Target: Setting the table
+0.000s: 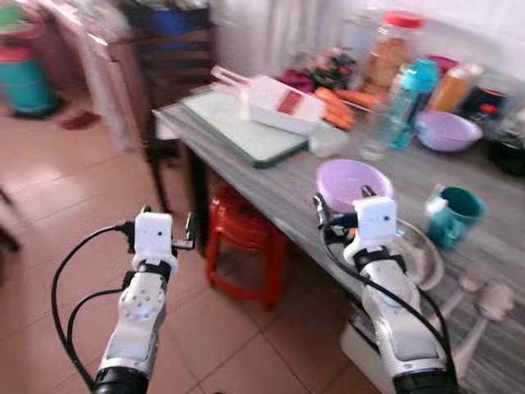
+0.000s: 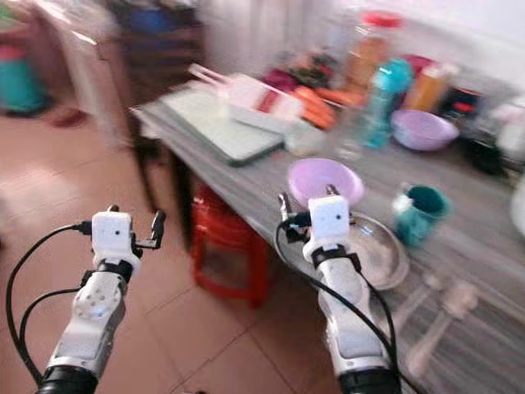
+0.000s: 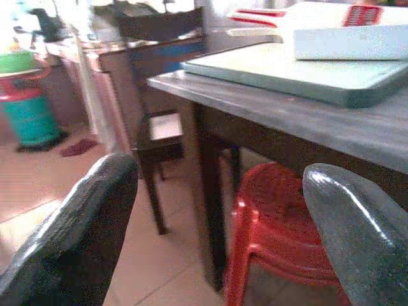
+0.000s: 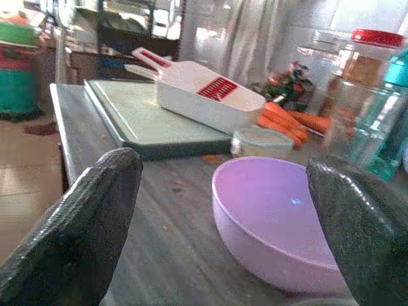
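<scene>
Lilac bowl (image 4: 274,223) is sitting on the grey tabletop (image 1: 279,185) near its front edge, just ahead of the right tool (image 1: 343,215), whose fingers (image 4: 83,223) are standing spread and empty. Metal plate (image 2: 381,250) is lying beside the bowl, teal mug (image 1: 451,215) further right. Left tool (image 1: 160,234), also spread, is hovering over the floor beside a red stool (image 1: 242,246)

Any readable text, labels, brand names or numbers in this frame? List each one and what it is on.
No text can be read in these pictures.
Jar with red lid: its label is too blurred to read.
White slicer: the red patch on it shows slots only, no letters made out.
Teal bottle: no legible print.
Teal mug: no print seen.
</scene>
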Available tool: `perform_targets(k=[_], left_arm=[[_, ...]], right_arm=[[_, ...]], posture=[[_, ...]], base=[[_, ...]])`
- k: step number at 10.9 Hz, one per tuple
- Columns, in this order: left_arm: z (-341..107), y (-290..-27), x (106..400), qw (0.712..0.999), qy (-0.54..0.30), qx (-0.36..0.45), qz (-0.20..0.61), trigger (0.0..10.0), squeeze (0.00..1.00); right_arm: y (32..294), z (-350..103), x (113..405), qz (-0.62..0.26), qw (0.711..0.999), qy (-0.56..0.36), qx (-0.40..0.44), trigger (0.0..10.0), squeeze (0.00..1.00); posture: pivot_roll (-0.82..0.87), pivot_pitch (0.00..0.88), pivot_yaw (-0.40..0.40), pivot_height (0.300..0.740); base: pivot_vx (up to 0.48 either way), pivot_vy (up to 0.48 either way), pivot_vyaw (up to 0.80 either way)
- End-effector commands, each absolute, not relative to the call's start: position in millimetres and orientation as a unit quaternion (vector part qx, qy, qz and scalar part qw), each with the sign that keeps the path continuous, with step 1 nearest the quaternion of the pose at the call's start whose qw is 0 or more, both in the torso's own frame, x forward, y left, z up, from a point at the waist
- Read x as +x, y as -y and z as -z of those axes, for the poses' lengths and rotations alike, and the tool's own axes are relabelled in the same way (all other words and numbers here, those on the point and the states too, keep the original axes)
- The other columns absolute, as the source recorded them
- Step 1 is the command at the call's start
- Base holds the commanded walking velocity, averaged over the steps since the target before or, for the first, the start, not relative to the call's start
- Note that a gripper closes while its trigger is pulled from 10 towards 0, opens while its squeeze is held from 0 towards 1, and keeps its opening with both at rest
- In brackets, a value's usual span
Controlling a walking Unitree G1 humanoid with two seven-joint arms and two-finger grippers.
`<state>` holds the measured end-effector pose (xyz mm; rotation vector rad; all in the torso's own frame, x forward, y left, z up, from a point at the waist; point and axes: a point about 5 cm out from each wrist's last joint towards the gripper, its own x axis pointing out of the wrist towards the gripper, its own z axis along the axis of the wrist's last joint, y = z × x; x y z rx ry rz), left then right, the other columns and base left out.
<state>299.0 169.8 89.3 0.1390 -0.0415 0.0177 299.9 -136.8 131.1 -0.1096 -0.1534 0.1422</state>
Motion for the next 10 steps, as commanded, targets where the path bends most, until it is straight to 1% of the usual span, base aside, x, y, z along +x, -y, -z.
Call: perform_targets(k=[1, 2, 4, 7, 9, 10], left_arm=[[-85.8, -169.3, 301.1, 0.997, 0.005, 0.073, -0.017, 10.0, 0.00], [-84.5, -172.6, 302.1, 0.997, -0.005, 0.066, -0.038, 10.0, 0.00], [-84.3, -174.6, 302.4, 0.997, -0.005, 0.069, -0.029, 10.0, 0.00], [-83.4, -176.0, 303.0, 0.997, -0.014, 0.063, -0.048, 10.0, 0.00], [-82.1, -173.2, 304.4, 0.998, -0.023, 0.059, -0.027, 10.0, 0.00], [-80.0, -174.8, 303.4, 0.997, -0.024, 0.073, -0.029, 10.0, 0.00]], right_arm=[[137.0, -133.5, 299.4, -0.072, 0.993, 0.078, -0.045, 10.0, 0.00], [135.9, -133.2, 299.4, -0.073, 0.994, 0.076, -0.038, 10.0, 0.00], [130.6, -134.2, 297.8, -0.080, 0.993, 0.078, -0.025, 10.0, 0.00], [127.6, -133.6, 297.0, -0.081, 0.994, 0.076, -0.012, 10.0, 0.00], [128.1, -133.3, 296.4, -0.078, 0.994, 0.074, -0.003, 10.0, 0.00], [127.7, -131.9, 295.9, -0.080, 0.994, 0.074, 0.009, 10.0, 0.00]], posture=[[0.03, 0.000, -0.047, 0.740], [0.04, 0.000, -0.045, 0.740], [0.04, 0.000, -0.039, 0.740], [0.04, 0.000, -0.031, 0.740], [0.04, 0.000, -0.029, 0.740], [0.05, 0.000, -0.022, 0.740]], base=[[0.000, 0.000, 0.80], [0.000, 0.000, 0.80], [0.000, 0.000, 0.80], [0.000, 0.000, 0.80], [0.000, 0.000, 0.80], [0.000, 0.000, 0.00]])
